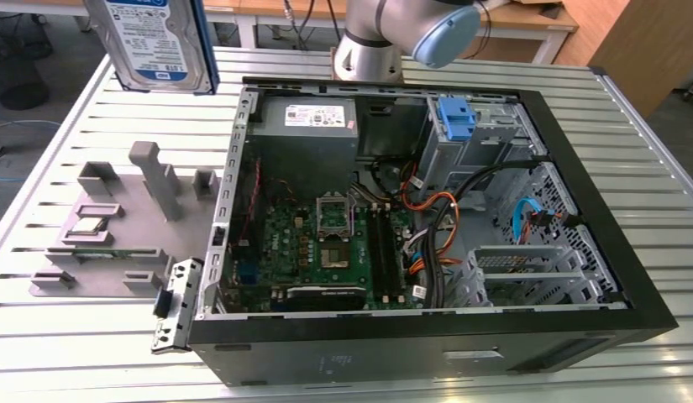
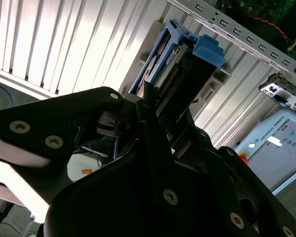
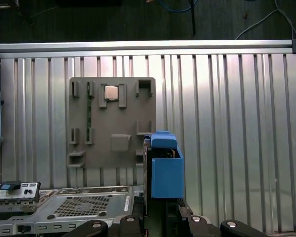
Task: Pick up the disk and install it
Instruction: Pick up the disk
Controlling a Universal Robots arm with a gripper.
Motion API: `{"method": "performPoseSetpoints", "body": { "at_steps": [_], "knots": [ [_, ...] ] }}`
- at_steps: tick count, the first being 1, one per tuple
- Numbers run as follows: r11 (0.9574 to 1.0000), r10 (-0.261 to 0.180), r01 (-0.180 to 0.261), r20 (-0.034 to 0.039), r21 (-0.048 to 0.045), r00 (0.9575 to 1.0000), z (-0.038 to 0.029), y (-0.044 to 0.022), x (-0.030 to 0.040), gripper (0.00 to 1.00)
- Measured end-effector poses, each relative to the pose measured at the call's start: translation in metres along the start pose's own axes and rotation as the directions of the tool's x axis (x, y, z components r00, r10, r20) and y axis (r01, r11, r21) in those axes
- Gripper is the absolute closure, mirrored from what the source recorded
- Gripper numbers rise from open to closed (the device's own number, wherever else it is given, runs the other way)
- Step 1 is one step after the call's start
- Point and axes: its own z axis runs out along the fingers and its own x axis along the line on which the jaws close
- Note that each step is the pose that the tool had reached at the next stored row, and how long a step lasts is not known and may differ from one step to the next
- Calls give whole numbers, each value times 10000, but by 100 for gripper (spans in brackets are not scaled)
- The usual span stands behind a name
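Exterior view, left to right. The disk (image 1: 155, 42) is at the far upper left, in the air and clear of the slatted table (image 1: 77, 353). Its label faces the camera and its long axis is near vertical with a slight tilt. Its blue carrier edge runs down the side toward the exterior view's right.

Below it on the table is a grey fixture plate (image 1: 111, 227) with posts and pockets. Next over is the open PC case (image 1: 436, 353), lying on its side with the motherboard (image 1: 323, 243) exposed. Inside the case, toward the exterior view's right, is the grey drive cage (image 1: 492, 134) with a blue bracket (image 1: 456, 117) fixed on it. A second, bare cage (image 1: 526, 264) sits nearer the camera. The arm (image 1: 396, 34) stands behind the case.

The claw (image 2: 163, 106) is clamped on the disk. In the second wrist view the jaws close on one short end and the drive sticks straight out of them, carrier tab at the free end. The first wrist view looks along the drive, with the blue tab end-on over the fixture plate and table and the case corner close by.

Key relation: the disk's long axis is in line with the claw, pointing away from the wrist. The drive cage is well apart from it, toward the exterior view's right, with most of the case between them. I judge the disk to be on the fixture side, not over the case opening.

One hedge: the pads probably bear on the drive's broad faces rather than the carrier rails, but the claw body hides the contact.
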Motion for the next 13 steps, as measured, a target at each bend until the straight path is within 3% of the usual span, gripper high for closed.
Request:
{"method": "performPoseSetpoints", "body": {
  "at_steps": [13],
  "knots": [
    [10000, 1, -1, 0, 0, 10000, 0, -198, -10, 65]
  ]
}}
